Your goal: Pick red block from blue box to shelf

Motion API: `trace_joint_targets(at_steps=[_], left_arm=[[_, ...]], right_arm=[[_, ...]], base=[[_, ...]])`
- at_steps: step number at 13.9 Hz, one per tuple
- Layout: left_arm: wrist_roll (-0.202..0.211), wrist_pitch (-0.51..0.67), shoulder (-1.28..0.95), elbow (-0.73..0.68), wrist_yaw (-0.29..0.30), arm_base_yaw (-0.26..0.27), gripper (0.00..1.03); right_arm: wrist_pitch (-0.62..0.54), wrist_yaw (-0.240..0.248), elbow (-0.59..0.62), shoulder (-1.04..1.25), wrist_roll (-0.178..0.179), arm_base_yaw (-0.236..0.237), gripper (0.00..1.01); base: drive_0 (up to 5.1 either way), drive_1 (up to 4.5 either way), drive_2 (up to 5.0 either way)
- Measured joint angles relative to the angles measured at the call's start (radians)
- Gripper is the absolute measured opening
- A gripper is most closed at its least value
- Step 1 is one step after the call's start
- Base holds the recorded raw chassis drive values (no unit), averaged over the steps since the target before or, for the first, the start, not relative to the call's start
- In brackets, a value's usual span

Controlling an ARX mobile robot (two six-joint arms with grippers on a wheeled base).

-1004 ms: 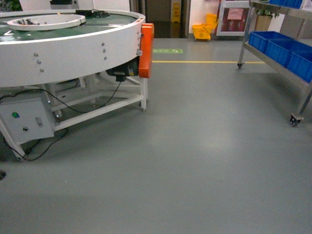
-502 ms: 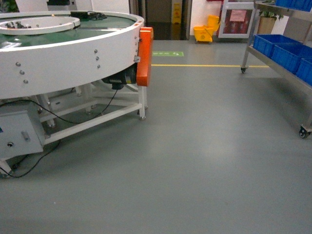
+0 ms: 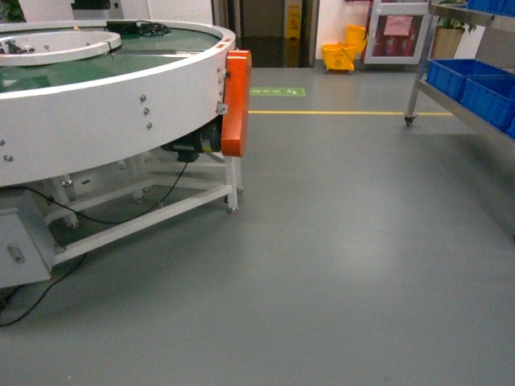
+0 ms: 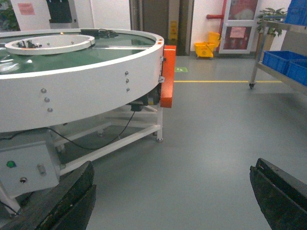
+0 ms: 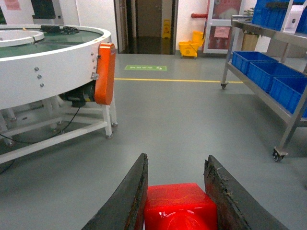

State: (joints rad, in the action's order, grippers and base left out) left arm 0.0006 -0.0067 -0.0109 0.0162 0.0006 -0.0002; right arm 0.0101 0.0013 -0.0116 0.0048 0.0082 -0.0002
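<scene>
In the right wrist view the glossy red block (image 5: pixel 178 206) sits clamped between the two dark fingers of my right gripper (image 5: pixel 175 165), which is shut on it, held above the grey floor. My left gripper (image 4: pixel 172 184) stands wide open with only floor between its fingers. The steel shelf (image 5: pixel 283 112) stands on casters at the right, also at the right edge of the head view as the shelf (image 3: pixel 463 112). The blue box is out of view. Neither gripper shows in the head view.
A big white round conveyor table (image 3: pixel 105 104) with an orange guard (image 3: pixel 236 100) and trailing cables fills the left. Dark blue crates (image 3: pixel 475 84) sit on the shelf's low tier. A yellow mop bucket (image 3: pixel 342 55) stands by the far wall past a yellow floor line (image 3: pixel 338 112).
The head view has advanced: the round table has slid left and grown nearer, and the shelf with its crates has drifted toward the right edge.
</scene>
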Motion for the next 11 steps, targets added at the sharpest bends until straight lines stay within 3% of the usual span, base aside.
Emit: trace_joint_targets(at_steps=[7,11], left_arm=[[0.000,0.002,0.000,0.000,-0.001,0.000,0.98],[0.000,0.010,0.000,0.000,-0.003,0.001,0.98]], right_arm=[[-0.006,-0.001,0.000,0.000,0.000,0.000,0.28],[-0.016,-0.001,0.000,0.000,-0.001,0.000,0.28]], base=[[0.0,4.31,-4.4],[-1.4,-1.36,-1.4]])
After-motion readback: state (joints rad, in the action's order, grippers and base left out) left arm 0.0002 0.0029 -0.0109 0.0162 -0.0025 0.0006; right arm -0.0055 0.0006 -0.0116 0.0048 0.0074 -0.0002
